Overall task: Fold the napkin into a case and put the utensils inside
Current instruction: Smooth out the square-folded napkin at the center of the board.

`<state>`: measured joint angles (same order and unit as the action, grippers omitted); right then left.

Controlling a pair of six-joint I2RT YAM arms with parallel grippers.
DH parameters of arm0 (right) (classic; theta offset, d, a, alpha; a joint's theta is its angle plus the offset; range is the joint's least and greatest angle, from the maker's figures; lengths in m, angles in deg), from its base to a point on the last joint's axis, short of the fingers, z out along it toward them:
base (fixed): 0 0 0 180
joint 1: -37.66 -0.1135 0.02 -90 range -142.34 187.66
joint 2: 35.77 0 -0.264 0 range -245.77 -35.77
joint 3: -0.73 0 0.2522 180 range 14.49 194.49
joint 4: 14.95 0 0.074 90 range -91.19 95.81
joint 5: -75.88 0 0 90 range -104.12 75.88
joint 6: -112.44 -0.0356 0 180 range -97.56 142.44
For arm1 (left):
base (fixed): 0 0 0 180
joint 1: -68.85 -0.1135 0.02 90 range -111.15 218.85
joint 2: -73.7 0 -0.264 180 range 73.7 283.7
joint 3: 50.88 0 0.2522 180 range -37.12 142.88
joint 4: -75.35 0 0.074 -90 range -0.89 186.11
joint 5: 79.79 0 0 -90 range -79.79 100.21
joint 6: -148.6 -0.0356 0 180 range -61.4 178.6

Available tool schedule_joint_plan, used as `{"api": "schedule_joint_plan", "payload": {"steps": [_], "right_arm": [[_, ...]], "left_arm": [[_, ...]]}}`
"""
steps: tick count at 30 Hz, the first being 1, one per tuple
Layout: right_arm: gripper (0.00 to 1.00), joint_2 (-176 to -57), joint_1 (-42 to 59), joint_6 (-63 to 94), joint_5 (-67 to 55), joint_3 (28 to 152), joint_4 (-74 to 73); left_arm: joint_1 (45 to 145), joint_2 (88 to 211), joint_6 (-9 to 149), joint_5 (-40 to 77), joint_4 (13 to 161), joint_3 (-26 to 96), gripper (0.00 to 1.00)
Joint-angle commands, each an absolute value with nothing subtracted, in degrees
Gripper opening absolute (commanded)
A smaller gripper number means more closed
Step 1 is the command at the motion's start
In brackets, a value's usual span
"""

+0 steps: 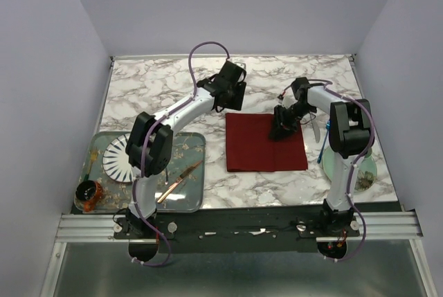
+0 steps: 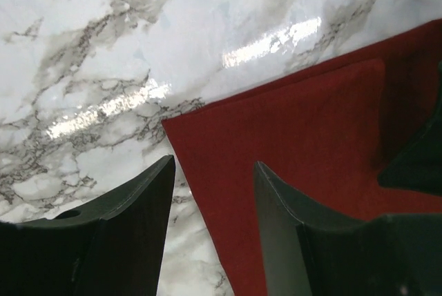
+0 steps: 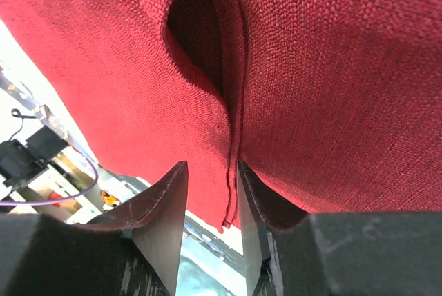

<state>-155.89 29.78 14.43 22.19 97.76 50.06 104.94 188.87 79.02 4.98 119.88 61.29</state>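
The dark red napkin (image 1: pixel 257 150) lies on the marble table as a rectangle with a folded layer on top (image 2: pixel 304 123). My left gripper (image 1: pixel 232 100) (image 2: pixel 213 172) is open and empty just above the napkin's far left corner. My right gripper (image 1: pixel 284 128) (image 3: pixel 211 192) is low over the napkin's far right part. Its jaws stand a little apart, with a raised, puckered fold of the cloth (image 3: pixel 231 130) between them, lying against one finger. A slim utensil with a blue handle (image 1: pixel 313 129) lies just right of the napkin; a silvery one lies beside it.
A teal plate (image 1: pixel 367 169) lies at the right under my right arm. At the left a metal tray (image 1: pixel 196 142) holds a white striped plate (image 1: pixel 116 157) and a copper-coloured knife (image 1: pixel 178 181). A small brown jar (image 1: pixel 88 194) stands at its near left corner.
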Motion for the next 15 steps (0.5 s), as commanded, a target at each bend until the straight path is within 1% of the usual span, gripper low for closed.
{"api": "schedule_joint_plan", "payload": {"steps": [1, 4, 8, 10, 13, 14, 15], "right_arm": [[0.41, -157.15, 28.87, 13.47, 17.96, 97.64, 49.79], [0.38, -157.94, 28.69, 13.3, 19.01, 97.73, 49.53], [0.27, -158.56, 28.43, 12.95, 20.68, 97.9, 49.09], [0.25, -158.64, 28.43, 12.94, 21.73, 97.99, 49.0], [0.13, -158.56, 28.43, 13.21, 22.7, 98.16, 49.08], [0.09, -158.38, 28.34, 13.29, 22.79, 98.25, 49.35], [0.01, -158.29, 28.34, 13.47, 23.14, 98.34, 49.52]], "left_arm": [[105.14, 184.53, 80.48, 9.86, 118.47, 56.85, 0.59], [104.97, 183.91, 80.92, 10.21, 118.29, 54.91, 0.58], [104.44, 183.82, 80.66, 10.13, 118.47, 54.37, 0.59], [103.83, 183.91, 80.57, 10.13, 118.55, 54.55, 0.59], [103.3, 184.26, 80.57, 10.13, 118.82, 54.9, 0.58], [103.13, 184.35, 80.48, 10.13, 118.73, 54.99, 0.59], [103.04, 184.35, 80.48, 10.13, 118.73, 54.99, 0.59]]}}
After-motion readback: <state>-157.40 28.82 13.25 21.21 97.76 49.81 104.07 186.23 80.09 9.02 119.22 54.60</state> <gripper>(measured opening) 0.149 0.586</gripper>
